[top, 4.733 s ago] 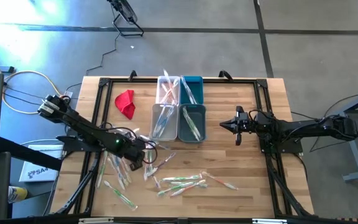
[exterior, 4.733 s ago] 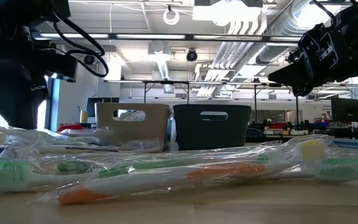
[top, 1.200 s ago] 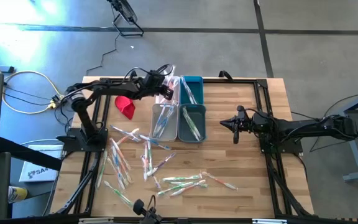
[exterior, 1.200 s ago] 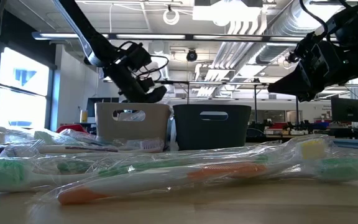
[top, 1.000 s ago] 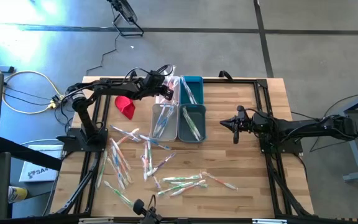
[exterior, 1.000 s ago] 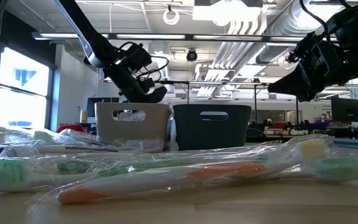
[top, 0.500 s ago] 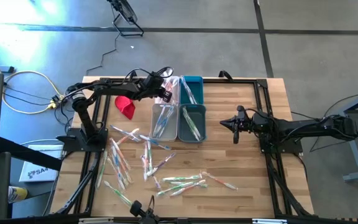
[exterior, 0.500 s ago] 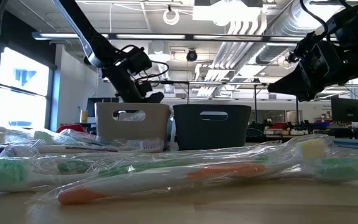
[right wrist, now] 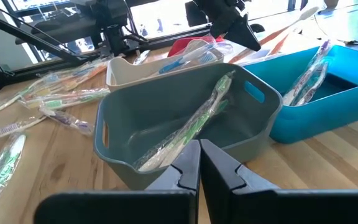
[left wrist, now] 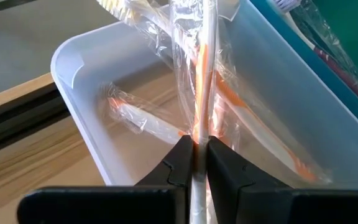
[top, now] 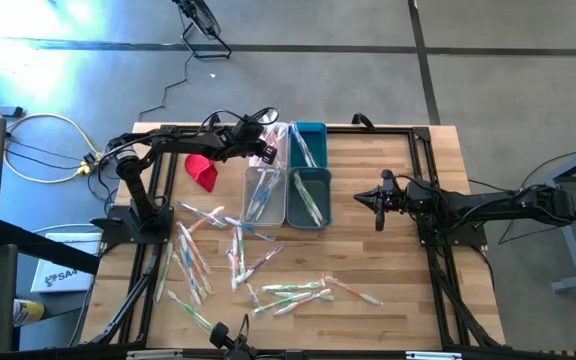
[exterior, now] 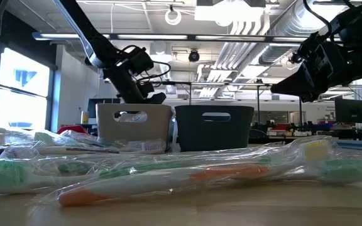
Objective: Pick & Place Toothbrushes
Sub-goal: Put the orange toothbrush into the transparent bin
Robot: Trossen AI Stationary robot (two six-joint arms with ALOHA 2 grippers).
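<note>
Above the white bin (left wrist: 73, 68) at the far left of the bin cluster, the left gripper (left wrist: 197, 163) is held with its fingers pinched almost together on a wrapped orange toothbrush (left wrist: 205, 74). The placing step is judged to be in hand: the brush is carried over its bin but not yet let go. In the left wrist view the brush runs straight forward from between the fingertips, its long axis in line with the gripper's own pointing direction, the free end reaching out over the bin's far rim; which end carries the bristles cannot be told. Beneath and ahead of the fingers, other orange-handled brushes (left wrist: 142, 118) are seen lying slantwise on the bin floor.

The next move is judged to call for a small widening of the fingers so the wrapper slips free, perhaps after a slight lowering so the brush falls inside and does not bridge the rim toward the teal bin (top: 308, 135) just beside it.

The right gripper (top: 376, 200) is kept closed and empty, to the side of the grey bin (right wrist: 185, 106), waiting. Many wrapped toothbrushes (top: 238, 250) are left scattered on the table (top: 388, 290), well in front of the left gripper.
</note>
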